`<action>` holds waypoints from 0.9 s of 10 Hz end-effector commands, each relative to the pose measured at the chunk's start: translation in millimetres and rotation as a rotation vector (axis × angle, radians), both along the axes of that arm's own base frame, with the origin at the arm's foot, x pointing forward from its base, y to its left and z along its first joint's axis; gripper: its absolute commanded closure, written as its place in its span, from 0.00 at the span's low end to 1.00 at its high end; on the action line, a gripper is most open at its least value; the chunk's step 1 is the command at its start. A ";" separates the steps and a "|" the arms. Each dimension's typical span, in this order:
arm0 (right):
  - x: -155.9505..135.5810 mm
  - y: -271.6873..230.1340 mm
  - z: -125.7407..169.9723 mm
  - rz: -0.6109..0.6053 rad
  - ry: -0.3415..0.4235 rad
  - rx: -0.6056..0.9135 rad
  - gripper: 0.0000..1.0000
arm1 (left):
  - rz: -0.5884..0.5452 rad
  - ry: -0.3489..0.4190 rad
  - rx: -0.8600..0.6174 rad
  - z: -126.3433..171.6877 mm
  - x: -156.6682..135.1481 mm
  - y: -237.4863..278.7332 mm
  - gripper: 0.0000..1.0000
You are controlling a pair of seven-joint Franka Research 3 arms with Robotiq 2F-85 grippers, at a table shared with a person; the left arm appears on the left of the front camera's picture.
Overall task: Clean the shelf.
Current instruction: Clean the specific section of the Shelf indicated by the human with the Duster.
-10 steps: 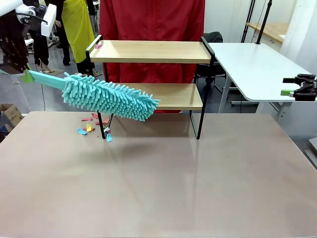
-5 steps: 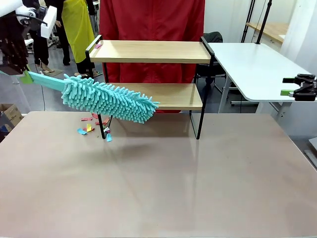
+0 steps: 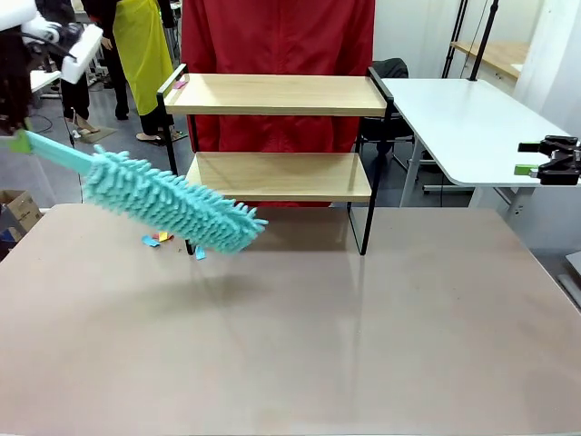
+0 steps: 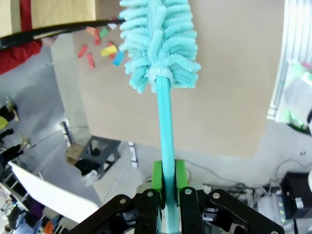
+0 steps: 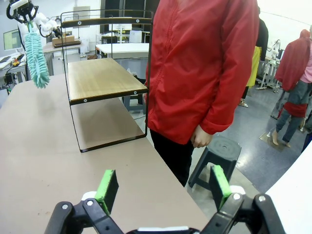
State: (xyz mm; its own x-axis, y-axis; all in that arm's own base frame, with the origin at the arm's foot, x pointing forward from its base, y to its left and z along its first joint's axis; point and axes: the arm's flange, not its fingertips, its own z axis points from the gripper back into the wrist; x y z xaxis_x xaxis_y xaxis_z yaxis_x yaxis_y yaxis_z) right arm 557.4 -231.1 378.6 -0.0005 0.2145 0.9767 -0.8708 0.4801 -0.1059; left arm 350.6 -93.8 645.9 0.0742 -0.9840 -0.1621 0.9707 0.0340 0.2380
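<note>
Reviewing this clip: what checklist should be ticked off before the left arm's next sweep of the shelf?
1. Left gripper clamped on the duster handle: ok.
2. Duster head free of the shelf frame: cannot tell; it overlaps the front-left leg in the front view.
3. Upper board swept: not ok; a pink scrap lies at its left end.
4. Right gripper out of the way: ok; open, off to the side.
5. Person keeping hands off the shelf: ok.

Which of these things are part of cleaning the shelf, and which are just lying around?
In use: shelf, teal duster, left gripper clamping its handle, coloured scraps by the shelf leg.
Bystanders: open right gripper, white side table, black stool.
</note>
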 end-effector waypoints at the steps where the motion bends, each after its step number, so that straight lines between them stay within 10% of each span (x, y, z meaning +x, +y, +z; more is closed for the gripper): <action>1: 0.8 2.8 6.7 -0.005 0.016 -0.006 0.00 | -0.064 0.057 0.113 13.6 -1.6 20.0 0.87; 9: 0.8 2.8 6.7 -0.005 0.016 -0.006 0.00 | -0.109 0.085 0.218 16.7 -9.5 22.2 0.87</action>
State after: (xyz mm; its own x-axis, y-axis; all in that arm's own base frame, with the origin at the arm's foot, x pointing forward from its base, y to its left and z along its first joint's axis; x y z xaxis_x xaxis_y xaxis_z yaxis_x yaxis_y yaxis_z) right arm 557.4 -231.1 378.6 -0.0005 0.2145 0.9767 -0.8708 0.4800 -0.1059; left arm 342.3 -73.9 661.5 -0.0595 -0.9236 -0.3786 0.9816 -0.1231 0.1460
